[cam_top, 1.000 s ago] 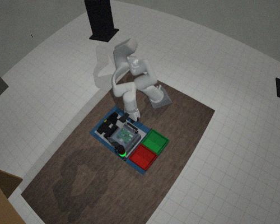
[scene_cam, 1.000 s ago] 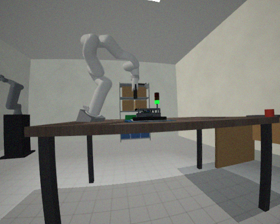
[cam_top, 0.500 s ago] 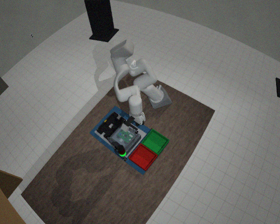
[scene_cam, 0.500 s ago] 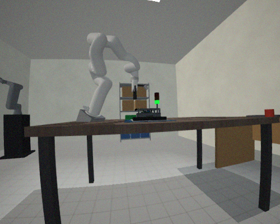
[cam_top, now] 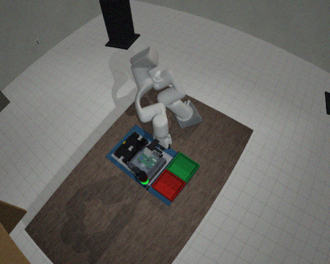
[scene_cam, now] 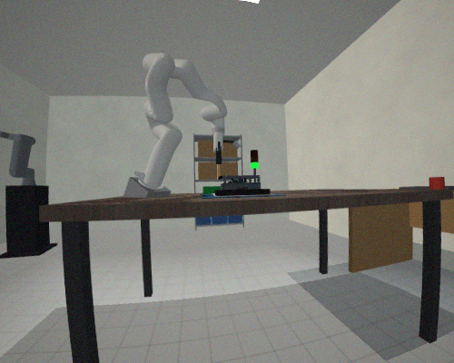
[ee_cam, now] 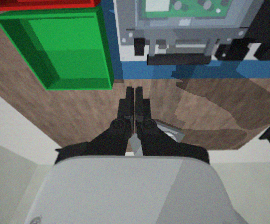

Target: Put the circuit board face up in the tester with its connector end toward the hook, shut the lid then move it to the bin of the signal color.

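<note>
The green circuit board point(cam_top: 147, 160) lies in the grey tester point(cam_top: 149, 163) on the blue bench mat, and it also shows at the top of the wrist view point(ee_cam: 186, 7). The tester's lid looks down, with its dark handle point(ee_cam: 178, 60) on the edge facing my gripper. The signal tower point(cam_top: 142, 179) beside the tester glows green, as the exterior view also shows point(scene_cam: 254, 165). My gripper point(ee_cam: 134, 96) point(cam_top: 166, 145) point(scene_cam: 218, 159) is shut and empty. It hangs above the bare table wood just off the mat, beside the tester's handle edge and well above the table.
The green bin point(cam_top: 182, 166) point(ee_cam: 61, 47) and the red bin point(cam_top: 168, 185) point(ee_cam: 41, 4) stand side by side on the mat next to the tester. The black tray point(cam_top: 131, 148) lies on the tester's other side. The arm's base point(cam_top: 187, 115) stands behind.
</note>
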Robot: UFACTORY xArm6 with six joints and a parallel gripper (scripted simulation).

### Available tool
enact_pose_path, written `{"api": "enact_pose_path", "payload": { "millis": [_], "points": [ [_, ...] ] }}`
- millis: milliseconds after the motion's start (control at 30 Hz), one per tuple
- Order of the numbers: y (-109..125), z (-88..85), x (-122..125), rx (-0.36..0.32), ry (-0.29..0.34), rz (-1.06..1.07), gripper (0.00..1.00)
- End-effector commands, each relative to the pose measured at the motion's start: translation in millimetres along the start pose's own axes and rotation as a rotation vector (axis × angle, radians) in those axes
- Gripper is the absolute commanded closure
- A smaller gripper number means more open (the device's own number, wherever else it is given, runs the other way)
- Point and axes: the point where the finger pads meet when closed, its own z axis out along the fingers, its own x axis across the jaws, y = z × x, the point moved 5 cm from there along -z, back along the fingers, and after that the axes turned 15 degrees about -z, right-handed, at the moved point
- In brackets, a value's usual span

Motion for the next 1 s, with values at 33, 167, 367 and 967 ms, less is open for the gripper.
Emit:
{"api": "enact_pose_path", "payload": {
  "millis": [33,167,367,967],
  "points": [
    [-2,25.3,0,0.003,-0.002,0.001,1.0],
    [-2,38.1,0,0.003,-0.002,0.001,1.0],
    [-2,50.4,0,0.003,-0.002,0.001,1.0],
    [-2,57.0,0,0.003,-0.002,0.001,1.0]
  ]
}}
